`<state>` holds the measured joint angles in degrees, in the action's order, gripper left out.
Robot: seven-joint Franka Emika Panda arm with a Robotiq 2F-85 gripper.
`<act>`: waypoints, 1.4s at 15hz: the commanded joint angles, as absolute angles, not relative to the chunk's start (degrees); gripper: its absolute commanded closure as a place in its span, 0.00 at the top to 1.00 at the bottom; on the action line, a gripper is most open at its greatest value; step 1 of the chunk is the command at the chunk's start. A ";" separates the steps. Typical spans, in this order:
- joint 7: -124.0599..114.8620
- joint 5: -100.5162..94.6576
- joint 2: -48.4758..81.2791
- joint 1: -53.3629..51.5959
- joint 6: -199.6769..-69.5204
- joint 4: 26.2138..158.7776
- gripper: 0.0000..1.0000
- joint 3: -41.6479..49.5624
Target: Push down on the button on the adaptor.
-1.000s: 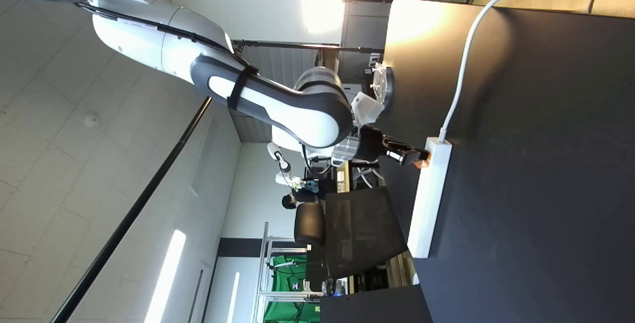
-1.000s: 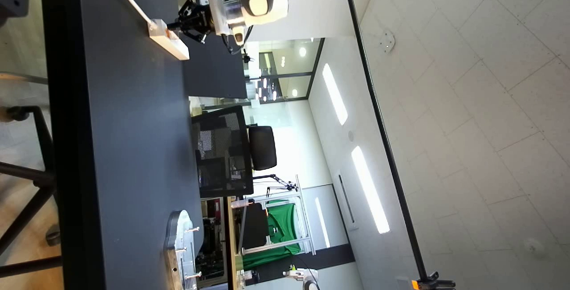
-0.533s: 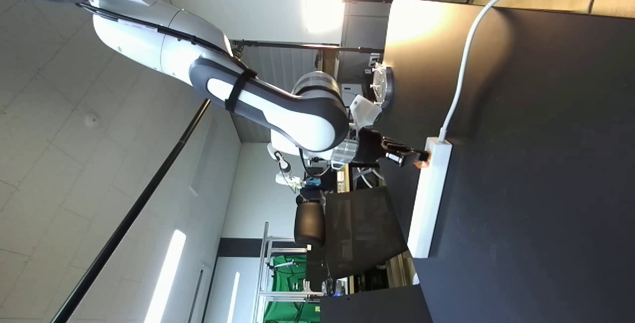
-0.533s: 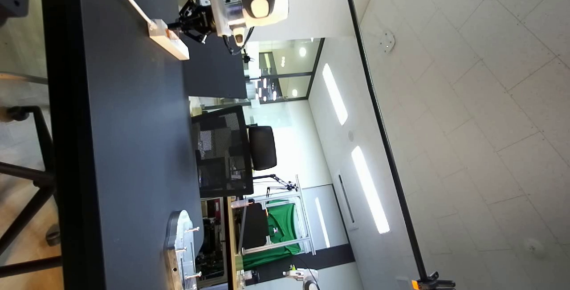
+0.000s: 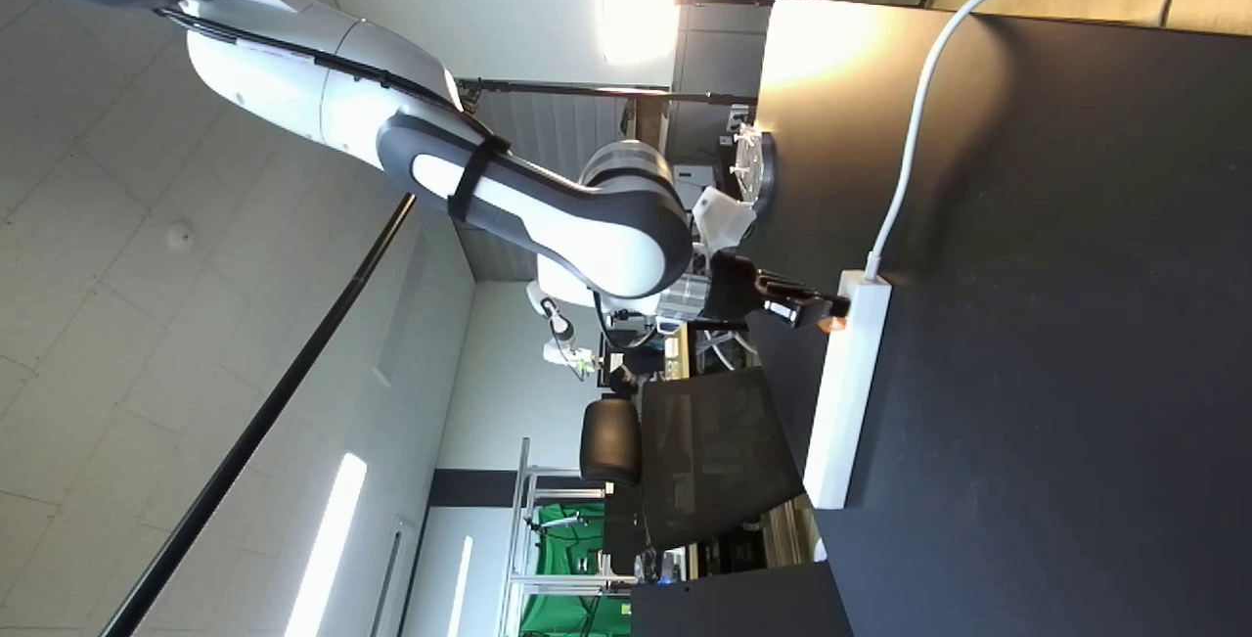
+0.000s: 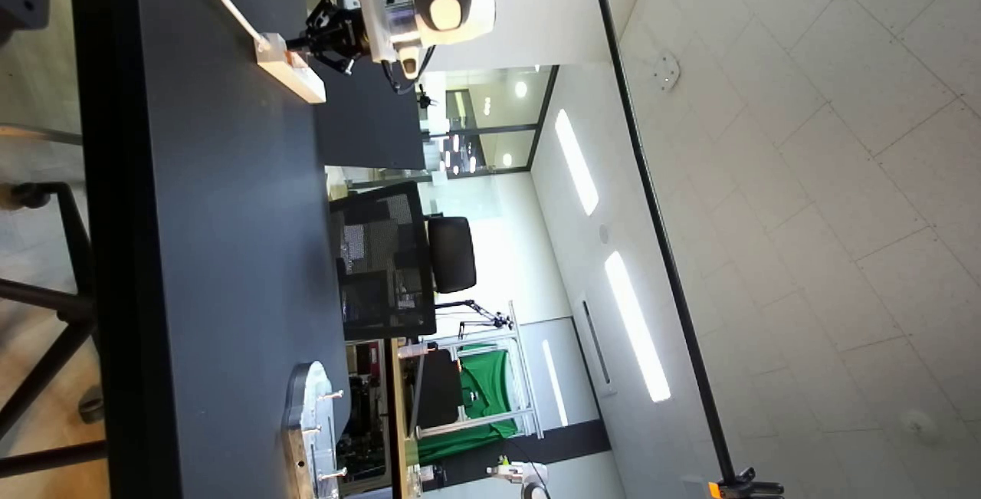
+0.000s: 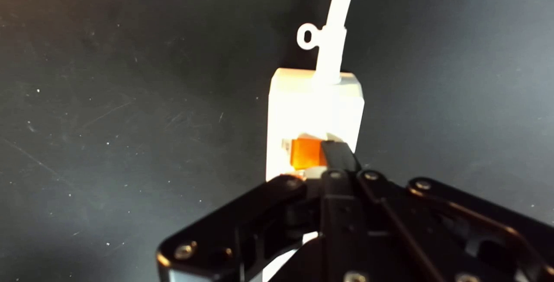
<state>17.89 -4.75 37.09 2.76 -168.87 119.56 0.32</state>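
Button (image 7: 305, 153): orange, set near one end of the adaptor (image 7: 314, 108); partly covered, in the wrist view, by the gripper (image 7: 341, 154). Adaptor: white, long, narrow, lying on the black table (image 5: 1056, 343). Gripper: black, fingers brought together, nothing held between them, tips at the button; whether the button is depressed cannot be told. Cable (image 7: 342, 2): white, leaving the adaptor's end nearest the button, small loop tab (image 7: 300, 36) at its side. Arm (image 5: 587, 226): white and grey. Chair (image 6: 383, 261): black, beyond the table, in both exterior views.
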 commanded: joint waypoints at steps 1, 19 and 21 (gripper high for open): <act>15.40 -6.78 37.80 2.17 -169.27 118.78 0.00 1.31; 14.80 -7.35 40.99 1.52 -169.13 114.75 0.00 2.57; 15.12 -7.09 41.74 2.08 -168.34 113.76 0.00 1.93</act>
